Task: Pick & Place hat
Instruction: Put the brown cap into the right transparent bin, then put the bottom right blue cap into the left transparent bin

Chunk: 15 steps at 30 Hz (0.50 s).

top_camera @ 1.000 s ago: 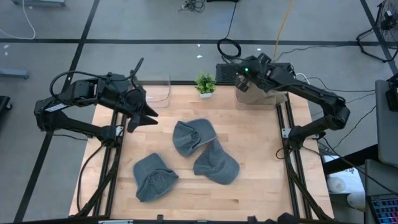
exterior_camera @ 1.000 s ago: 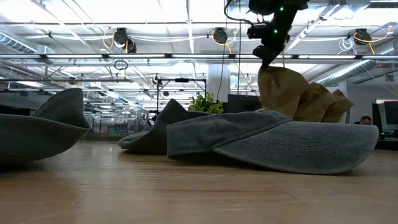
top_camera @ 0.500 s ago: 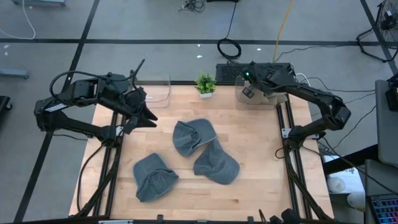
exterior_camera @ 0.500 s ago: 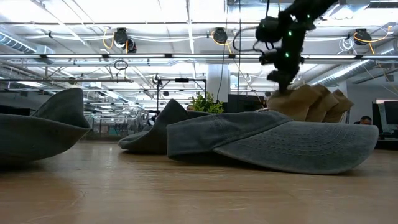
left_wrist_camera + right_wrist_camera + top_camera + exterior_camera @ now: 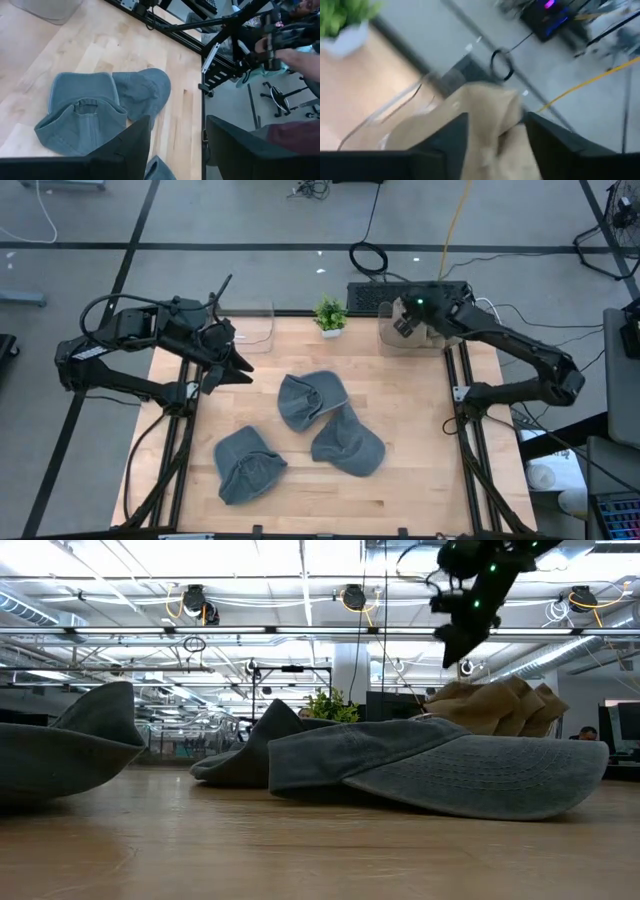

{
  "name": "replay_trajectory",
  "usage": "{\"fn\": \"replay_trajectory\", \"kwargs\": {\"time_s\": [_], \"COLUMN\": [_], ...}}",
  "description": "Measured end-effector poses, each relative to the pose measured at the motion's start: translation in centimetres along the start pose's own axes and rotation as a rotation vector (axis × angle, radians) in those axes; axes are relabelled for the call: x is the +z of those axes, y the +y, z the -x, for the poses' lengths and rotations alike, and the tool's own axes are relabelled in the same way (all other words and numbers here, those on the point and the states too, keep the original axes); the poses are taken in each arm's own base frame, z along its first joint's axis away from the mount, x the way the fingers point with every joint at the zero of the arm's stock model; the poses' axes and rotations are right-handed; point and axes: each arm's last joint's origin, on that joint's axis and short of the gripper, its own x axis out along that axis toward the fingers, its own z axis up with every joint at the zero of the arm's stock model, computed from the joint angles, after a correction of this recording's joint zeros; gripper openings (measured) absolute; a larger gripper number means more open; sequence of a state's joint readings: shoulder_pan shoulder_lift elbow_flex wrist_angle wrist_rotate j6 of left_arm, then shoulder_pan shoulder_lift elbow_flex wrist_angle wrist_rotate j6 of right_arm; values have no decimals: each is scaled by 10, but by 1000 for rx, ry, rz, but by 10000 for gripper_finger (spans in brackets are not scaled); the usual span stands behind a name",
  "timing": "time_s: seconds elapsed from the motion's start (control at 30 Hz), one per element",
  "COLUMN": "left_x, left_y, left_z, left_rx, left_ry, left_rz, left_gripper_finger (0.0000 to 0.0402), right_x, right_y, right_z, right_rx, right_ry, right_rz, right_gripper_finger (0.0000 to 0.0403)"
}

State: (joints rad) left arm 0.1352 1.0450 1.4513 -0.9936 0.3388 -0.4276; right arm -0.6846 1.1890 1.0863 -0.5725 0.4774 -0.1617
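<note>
Hats set the order here: we read the left gripper (image 5: pixel 243 370) hovering over the worktop's (image 5: pixel 420 440) left edge, jaws parted and empty. Three grey hats lie just beyond it; the middle hat (image 5: pixel 310 398) is nearest, its long axis running away from those jaws toward the right. At the far right corner the right gripper (image 5: pixel 404 323) hangs above the tan hats (image 5: pixel 495 705) in their clear bin, jaws apart, holding nothing. We judge the left arm nearer.
</note>
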Motion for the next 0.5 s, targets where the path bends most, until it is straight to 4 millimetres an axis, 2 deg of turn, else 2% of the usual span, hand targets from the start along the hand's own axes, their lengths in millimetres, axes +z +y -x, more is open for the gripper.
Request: {"fn": "replay_trajectory", "kwargs": {"time_s": [0.13, 0.23, 0.33, 0.5], "left_x": [0, 0, 1, 3], "left_y": [0, 0, 3, 9], "left_z": [0, 0, 1, 2], "left_rx": [0, 5, 49, 105], "left_ry": [0, -4, -26, -42], "left_rz": [0, 0, 8, 11], "left_gripper_finger": [211, 219, 230, 257], "right_x": [6, 10, 15, 19], "right_y": [-11, -14, -10, 10], "right_z": [20, 34, 49, 71], "right_rx": [-120, -125, -78, 113], "right_ry": [-105, -197, -288, -394], "right_rz": [-63, -98, -138, -183], "right_gripper_finger": [242, 274, 296, 313]}}
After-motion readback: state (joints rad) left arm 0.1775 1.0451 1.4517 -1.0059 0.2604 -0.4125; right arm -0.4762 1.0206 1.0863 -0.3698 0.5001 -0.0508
